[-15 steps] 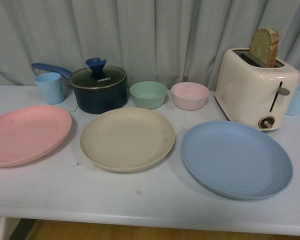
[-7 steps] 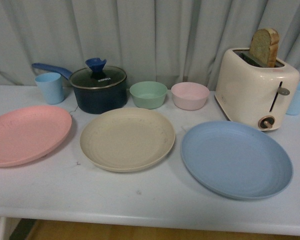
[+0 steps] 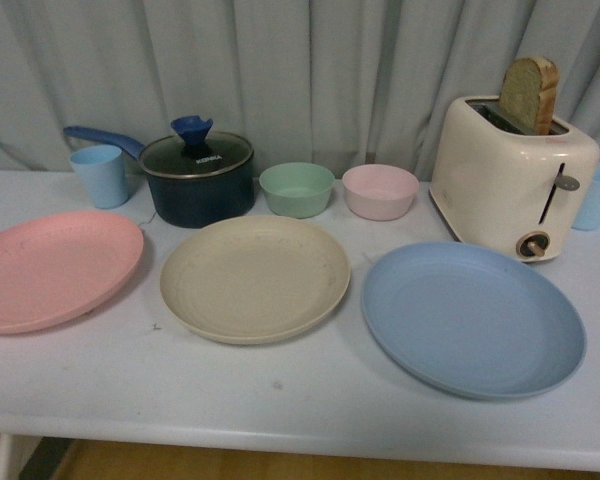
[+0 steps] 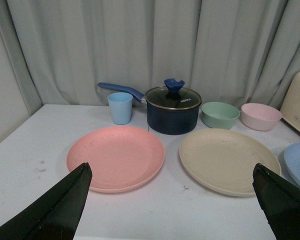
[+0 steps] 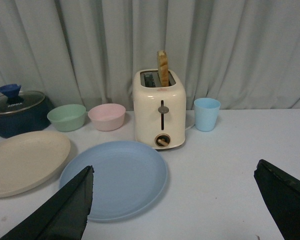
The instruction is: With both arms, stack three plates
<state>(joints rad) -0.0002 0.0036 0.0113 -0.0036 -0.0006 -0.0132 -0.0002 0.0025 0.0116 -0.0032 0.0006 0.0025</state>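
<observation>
Now I see matte round pink plate [image 3: 55, 265], beige plate [image 3: 255, 275], light-blue plate [image 3: 470, 315] unstacked; left fingers [image 4: 60, 210], right fingers [image 5: 65, 210] spread.

Your front view looks from the robot's body across the white table [image 3: 280, 400], slightly downward and close, toward the grey pleated curtain [image 3: 310, 70] filling the top of the frame. The round beige matte plate [image 3: 255, 277] sits centre frame, the round pink matte plate [image 3: 50, 268] is cut by the left edge, and the round light blue matte plate [image 3: 472, 317] lies lower right. Your left wrist view looks low across the pink and beige plates. Your right wrist view covers the blue plate and the cream toaster [image 5: 159, 107]. Both wrist views share the beige plate.
</observation>
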